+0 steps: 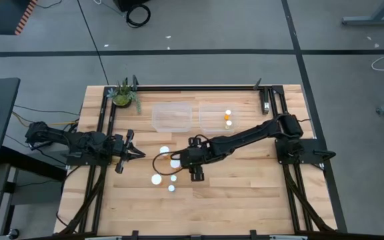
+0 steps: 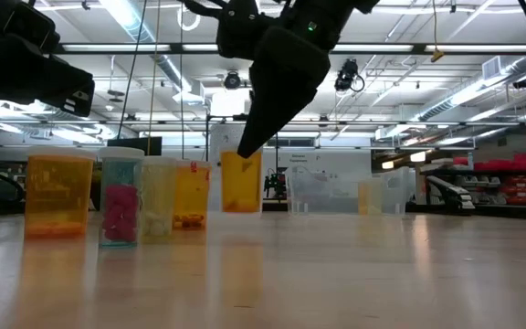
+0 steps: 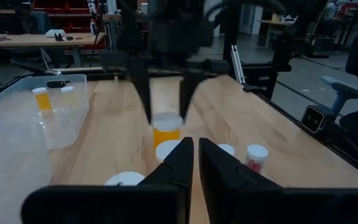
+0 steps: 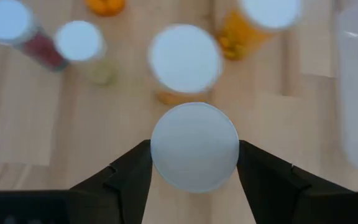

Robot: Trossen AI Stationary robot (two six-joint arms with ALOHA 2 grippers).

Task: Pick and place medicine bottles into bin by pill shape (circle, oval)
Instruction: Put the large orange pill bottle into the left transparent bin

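My right claw [image 4: 194,163] straddles a bottle [image 4: 194,147], fingers at its cap, seemingly gripping. A shallow pinch could drop it onto neighbouring bottles [image 4: 185,59].

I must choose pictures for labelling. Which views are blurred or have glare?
Right wrist view: the cap between the fingers is fairly sharp, the bottles behind it are blurred. Left wrist view: the near fingers and the right arm are soft. Low view: bright ceiling lights, glossy table. High view: evenly lit.
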